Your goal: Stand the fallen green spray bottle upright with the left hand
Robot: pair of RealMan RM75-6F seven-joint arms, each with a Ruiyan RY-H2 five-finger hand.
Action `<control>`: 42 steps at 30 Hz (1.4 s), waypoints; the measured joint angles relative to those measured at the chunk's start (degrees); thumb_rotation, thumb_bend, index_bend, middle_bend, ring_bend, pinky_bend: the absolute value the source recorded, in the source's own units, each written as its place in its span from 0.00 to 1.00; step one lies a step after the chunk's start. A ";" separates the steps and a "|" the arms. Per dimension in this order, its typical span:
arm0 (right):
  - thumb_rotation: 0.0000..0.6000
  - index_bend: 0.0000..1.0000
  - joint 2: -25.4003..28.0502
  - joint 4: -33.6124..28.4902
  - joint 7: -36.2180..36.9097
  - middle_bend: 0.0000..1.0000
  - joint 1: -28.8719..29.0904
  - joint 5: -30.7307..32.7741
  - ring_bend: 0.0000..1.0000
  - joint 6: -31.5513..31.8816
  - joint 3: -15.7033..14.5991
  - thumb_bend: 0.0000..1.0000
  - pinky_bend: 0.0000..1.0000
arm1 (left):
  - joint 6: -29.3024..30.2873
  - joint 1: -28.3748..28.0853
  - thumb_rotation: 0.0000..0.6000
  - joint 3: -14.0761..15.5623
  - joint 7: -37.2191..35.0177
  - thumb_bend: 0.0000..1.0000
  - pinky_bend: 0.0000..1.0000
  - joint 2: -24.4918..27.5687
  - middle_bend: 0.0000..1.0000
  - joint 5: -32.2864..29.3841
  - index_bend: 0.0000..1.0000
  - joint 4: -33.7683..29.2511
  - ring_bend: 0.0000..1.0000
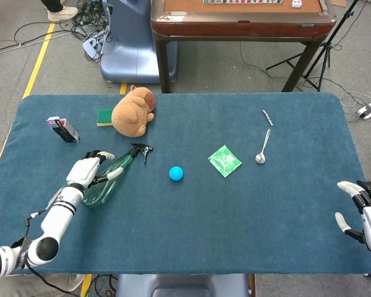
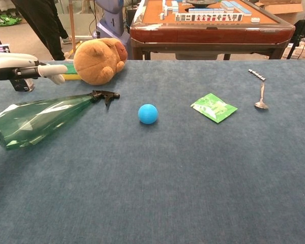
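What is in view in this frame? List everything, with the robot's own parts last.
spray bottle: 1, green with black trigger, lying on its side, table left
plush toy: 1, brown, far left
sponge: 1, green and yellow, beside the plush toy
small carton: 1, dark, far left edge
ball: 1, blue, centre
packet: 1, green, right of the ball
spoon: 1, silver, right
table: 1, blue cloth
left hand: 1, white, above the bottle
right hand: 1, white, right edge, holds nothing
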 measured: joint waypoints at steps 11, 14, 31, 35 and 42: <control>1.00 0.25 0.29 -0.20 -0.28 0.26 -0.44 0.47 0.13 0.13 -0.06 0.33 0.19 | -0.14 -9.98 0.01 2.00 12.01 0.06 0.00 -6.91 0.25 -18.82 0.25 10.01 0.00; 1.00 0.25 0.25 -0.20 -0.30 0.26 -0.43 0.57 0.13 -0.03 -0.06 0.33 0.19 | -0.25 -11.35 0.01 2.41 13.23 0.06 0.00 -8.10 0.26 -19.60 0.27 10.78 0.00; 1.00 0.25 -0.02 0.14 -0.16 0.26 -0.57 0.93 0.13 -0.33 -0.05 0.33 0.19 | 2.53 -12.24 0.01 4.22 14.54 0.06 0.00 -8.11 0.29 -11.25 0.28 4.37 0.03; 1.00 0.25 -0.24 0.29 -0.11 0.26 -0.33 0.92 0.13 -0.71 0.00 0.33 0.19 | 4.82 -11.07 0.14 4.92 13.70 0.06 0.00 -7.38 0.28 -5.63 0.26 1.92 0.03; 1.00 0.25 -0.17 0.47 -0.02 0.26 -0.42 1.10 0.13 -0.69 0.05 0.33 0.19 | 8.93 -8.79 0.46 7.34 13.64 0.05 0.00 -6.28 0.17 3.29 0.14 -1.81 0.00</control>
